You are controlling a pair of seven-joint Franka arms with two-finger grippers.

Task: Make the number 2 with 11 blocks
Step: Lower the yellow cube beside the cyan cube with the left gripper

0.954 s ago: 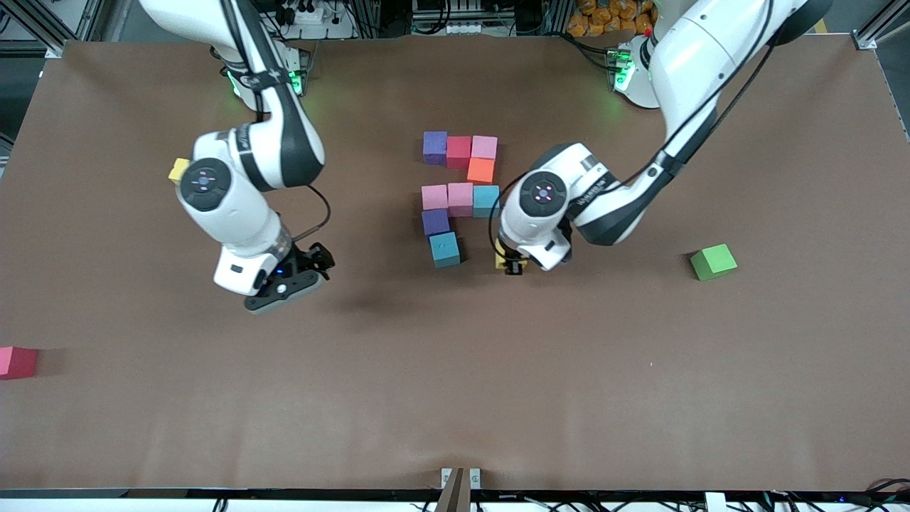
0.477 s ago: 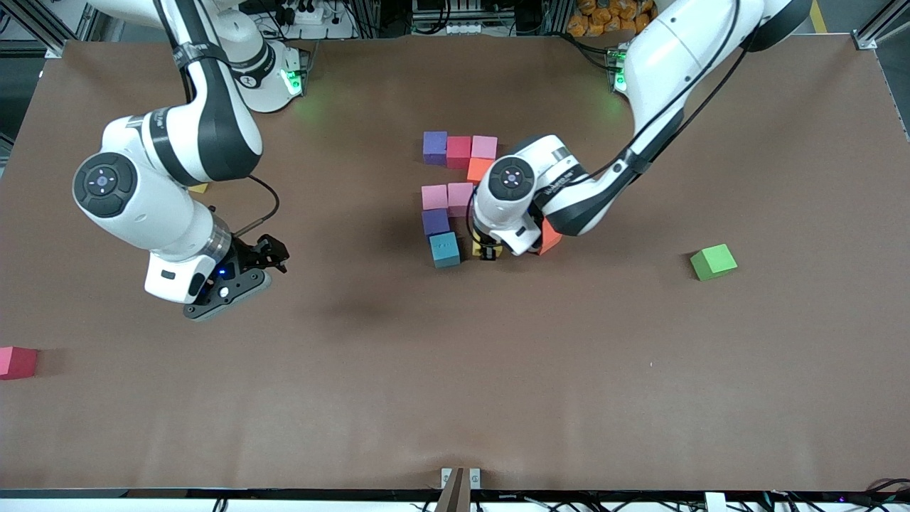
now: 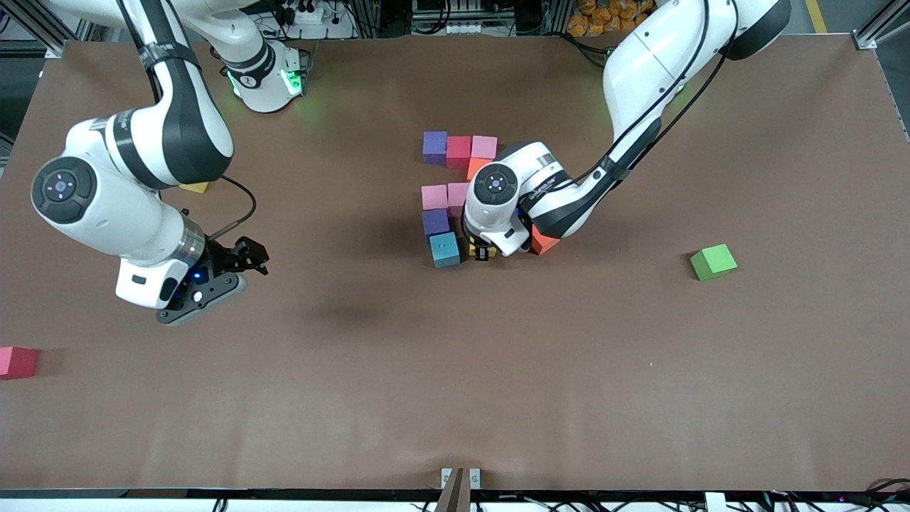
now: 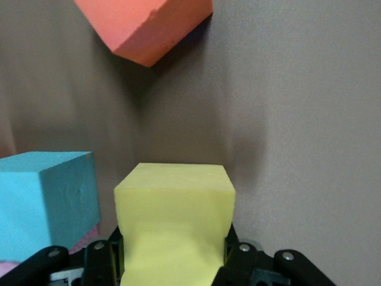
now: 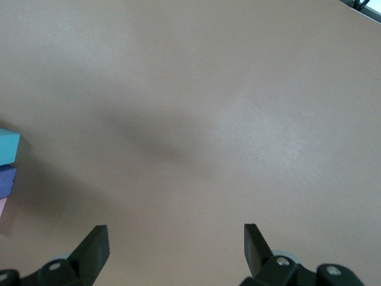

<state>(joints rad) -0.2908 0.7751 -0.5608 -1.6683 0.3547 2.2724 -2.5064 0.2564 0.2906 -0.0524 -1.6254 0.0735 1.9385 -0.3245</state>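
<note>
Near the table's middle stands a partial number 2 of blocks: purple, red and pink in the row nearest the bases, an orange one half hidden, two pink, a purple and a light blue block. My left gripper is shut on a yellow block right beside that light blue block. A loose orange block lies askew under the left arm. My right gripper hangs open over bare table toward the right arm's end.
A green cube sits toward the left arm's end. A red block lies at the table edge at the right arm's end. Another yellow block peeks out from under the right arm.
The left gripper has carried the yellow block closer to the light blue block, and the loose orange block now shows. The right arm has swung toward its own end of the table, still open.
</note>
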